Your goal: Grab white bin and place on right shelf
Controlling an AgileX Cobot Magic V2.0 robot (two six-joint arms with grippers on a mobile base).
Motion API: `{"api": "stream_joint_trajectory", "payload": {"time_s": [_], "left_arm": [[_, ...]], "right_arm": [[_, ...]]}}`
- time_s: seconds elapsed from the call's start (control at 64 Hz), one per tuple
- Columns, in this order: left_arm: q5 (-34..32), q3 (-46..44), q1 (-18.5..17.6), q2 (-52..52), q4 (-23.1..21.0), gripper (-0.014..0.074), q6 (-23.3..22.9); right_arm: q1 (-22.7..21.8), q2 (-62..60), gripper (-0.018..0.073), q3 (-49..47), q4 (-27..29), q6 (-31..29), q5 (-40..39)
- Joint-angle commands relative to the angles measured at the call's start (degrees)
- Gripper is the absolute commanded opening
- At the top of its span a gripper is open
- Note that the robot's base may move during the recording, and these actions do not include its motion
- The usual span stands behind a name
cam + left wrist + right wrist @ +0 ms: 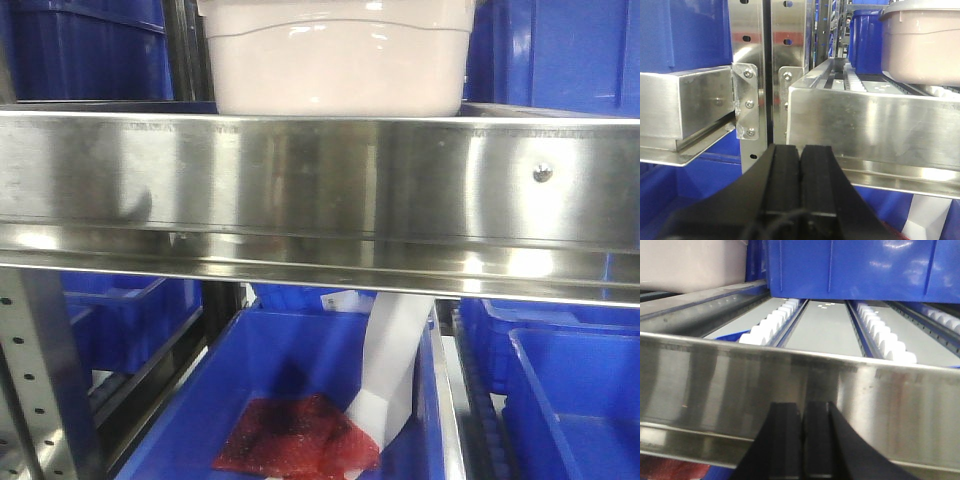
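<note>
Black left claw (801,165) and right claw (803,425) seemingly closed, empty.

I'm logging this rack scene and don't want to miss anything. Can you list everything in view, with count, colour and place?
White bin: one, pinkish-white, on the steel shelf, top centre.
Shelf: one, shiny steel, broad front rail across the front view, with a rivet at right.
Rollers: three rows visible, white, on the shelf bed in the right wrist view.
Blue bins: several, above, behind and below the shelf.
Red bag: one, in the lower centre blue bin.
White strip: one, standing in the same bin, beside the red bag.
Uprights: perforated, steel, left of the shelf.
Left gripper: black, shut, below the rail.
Right gripper: black, shut, before the rail.
</note>
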Motion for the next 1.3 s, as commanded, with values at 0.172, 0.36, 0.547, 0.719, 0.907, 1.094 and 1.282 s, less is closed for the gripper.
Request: {"api": "stream_joint_trajectory", "payload": {"time_s": [0.172, 0.36, 0.547, 0.719, 0.907, 1.094, 1.282], "left_arm": [[-4.8, 1.0, 0.0, -0.6, -0.4, -0.0127, -0.2], [-4.8, 1.0, 0.0, -0.6, -0.4, -0.0127, -0.2], [-4.8, 1.0, 0.0, -0.6, -0.4, -0.0127, -0.2], [-4.8, 1.0, 0.0, -0.6, -0.4, -0.0127, -0.2], [-4.8, 1.0, 0.0, -0.6, -0.4, -0.0127, -0.2], [-4.8, 1.0, 0.0, -0.6, -0.4, -0.0127, -0.2], [-4.8, 1.0, 0.0, -0.6, -0.4, -0.0127, -0.2]], "right_arm": [[0.0, -1.1, 0.0071, 0.0, 0.3, 0.7, -9.9], [0.0, -1.1, 0.0071, 0.0, 3.3, 2.3, -9.7], [0.0, -1.1, 0.0071, 0.0, 3.2, 2.3, -9.7], [0.0, -1.1, 0.0071, 0.0, 3.2, 2.3, -9.7], [0.0, -1.1, 0.0071, 0.0, 3.2, 2.3, -9.7], [0.0, -1.1, 0.0071, 0.0, 3.2, 2.3, -9.7], [0.0, -1.1, 0.0071, 0.0, 3.2, 2.3, -9.7]]}}
